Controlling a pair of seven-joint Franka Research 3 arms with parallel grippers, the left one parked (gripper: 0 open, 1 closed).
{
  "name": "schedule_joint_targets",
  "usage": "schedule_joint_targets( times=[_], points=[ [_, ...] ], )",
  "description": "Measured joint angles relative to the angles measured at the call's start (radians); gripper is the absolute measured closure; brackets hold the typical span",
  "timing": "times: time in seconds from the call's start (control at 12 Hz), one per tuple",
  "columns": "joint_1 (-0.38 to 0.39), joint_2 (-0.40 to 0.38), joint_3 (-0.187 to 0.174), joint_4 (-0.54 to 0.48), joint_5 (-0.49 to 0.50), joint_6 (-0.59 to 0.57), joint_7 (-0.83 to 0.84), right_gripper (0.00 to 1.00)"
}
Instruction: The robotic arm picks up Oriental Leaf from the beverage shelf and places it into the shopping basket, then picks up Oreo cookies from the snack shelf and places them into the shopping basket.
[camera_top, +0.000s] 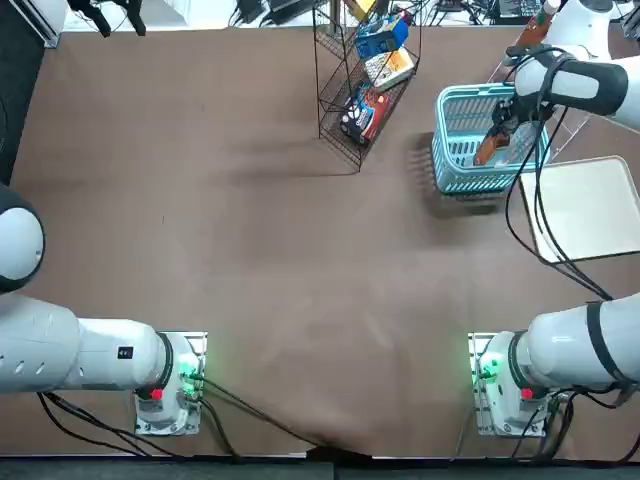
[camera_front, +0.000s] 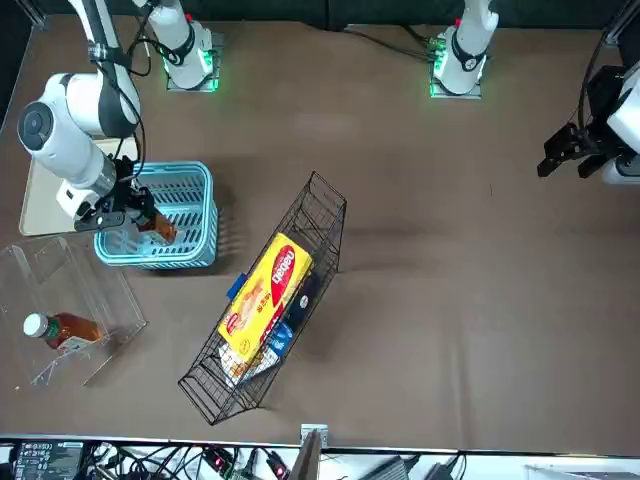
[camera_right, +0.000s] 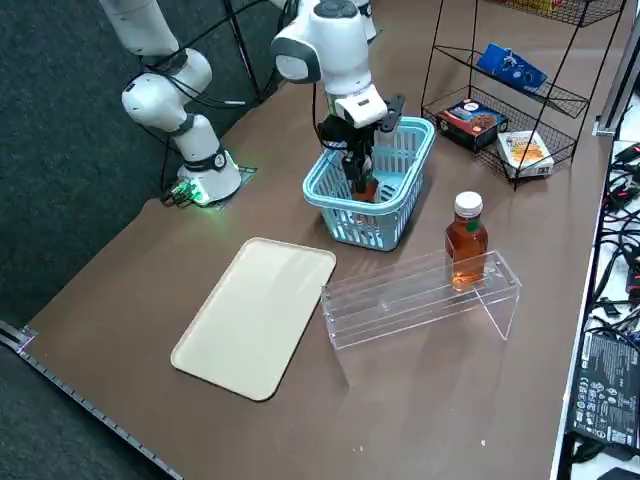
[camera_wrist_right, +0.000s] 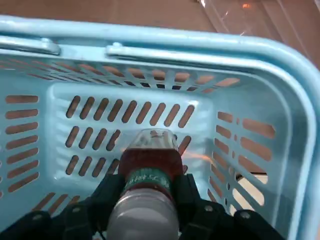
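My right gripper (camera_wrist_right: 146, 189) is shut on an Oriental Leaf bottle (camera_wrist_right: 150, 157) of reddish-brown tea, held base down inside the turquoise shopping basket (camera_wrist_right: 240, 125). From overhead the gripper (camera_top: 500, 125) and bottle (camera_top: 487, 148) are over the basket's (camera_top: 441, 135) right half. I cannot tell whether the bottle touches the basket floor. Another tea bottle (camera_right: 466, 238) with a white cap stands on the clear beverage shelf (camera_right: 400, 300). The blue Oreo cookies pack (camera_top: 382, 38) lies on an upper tier of the black wire snack shelf (camera_top: 340, 110), left of the basket.
A cream tray (camera_top: 590, 205) lies flat just in front of the basket, on my right. The snack shelf also holds a dark red-and-black pack (camera_right: 472, 118) and a cream-and-orange box (camera_right: 525, 150). Black cables trail from my right arm over the tray.
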Motion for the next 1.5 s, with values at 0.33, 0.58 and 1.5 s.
schedule_joint_targets(
  times=[0.33,0.58,1.5],
  points=[
    [0.0,0.015,-0.001,0.014,0.0,0.008,0.0,0.31],
    [0.0,0.005,-0.001,0.071,-0.001,-0.064,0.0,0.01],
    [0.0,-0.133,0.0,0.418,-0.001,-0.601,0.001,0.0]
  ],
)
